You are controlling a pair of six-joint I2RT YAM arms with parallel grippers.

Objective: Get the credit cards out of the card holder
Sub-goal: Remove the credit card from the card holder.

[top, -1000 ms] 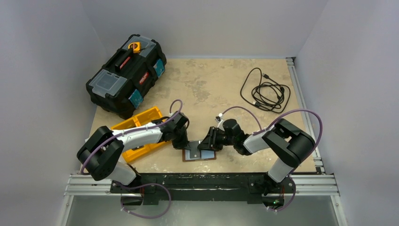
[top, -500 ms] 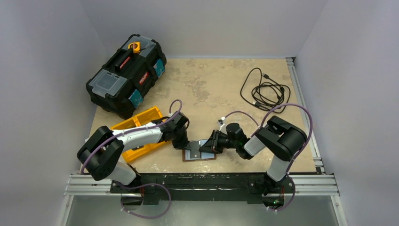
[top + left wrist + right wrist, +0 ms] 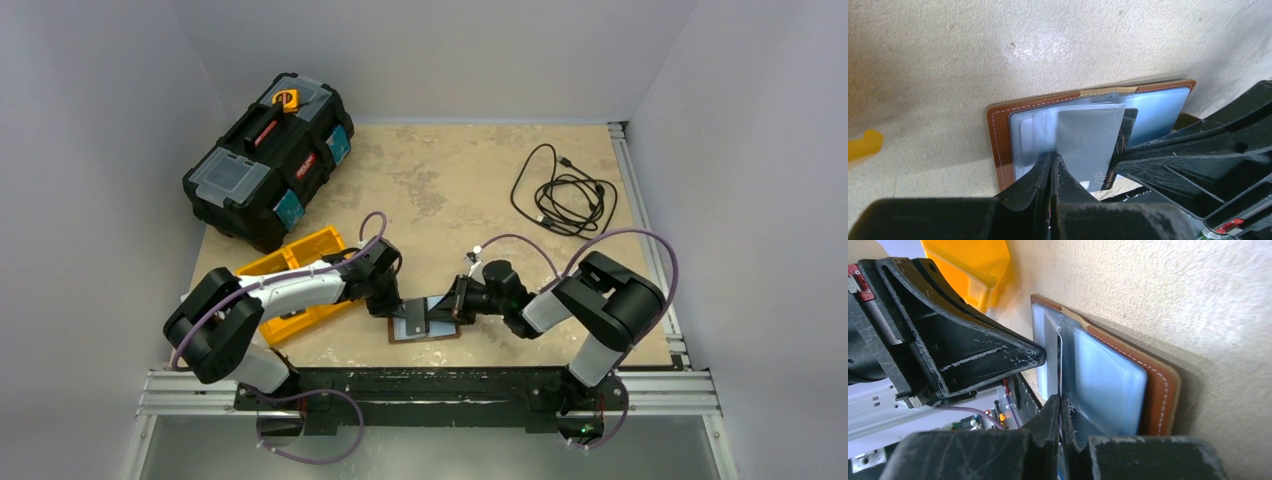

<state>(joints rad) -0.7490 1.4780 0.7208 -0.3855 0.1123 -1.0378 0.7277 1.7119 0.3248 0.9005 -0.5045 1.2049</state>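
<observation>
Holding tight | your right pincer (image 3: 1060, 407) pinches a thin, stiff card (image 3: 1059, 360) edge, likely slippery | left pincer (image 3: 1053, 162) closed, pinning the floppy card holder (image 3: 1000, 145)

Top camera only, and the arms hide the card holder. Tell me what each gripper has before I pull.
Observer: The left gripper is shut on the side edge of a grey card inside the card holder.
Operator: Now the right one.
Observer: The right gripper is shut on a thin card, edge-on; it looks like the black card behind the grey.
Operator: Report the holder.
Observer: Lying open, clear sleeves fanned up.
</observation>
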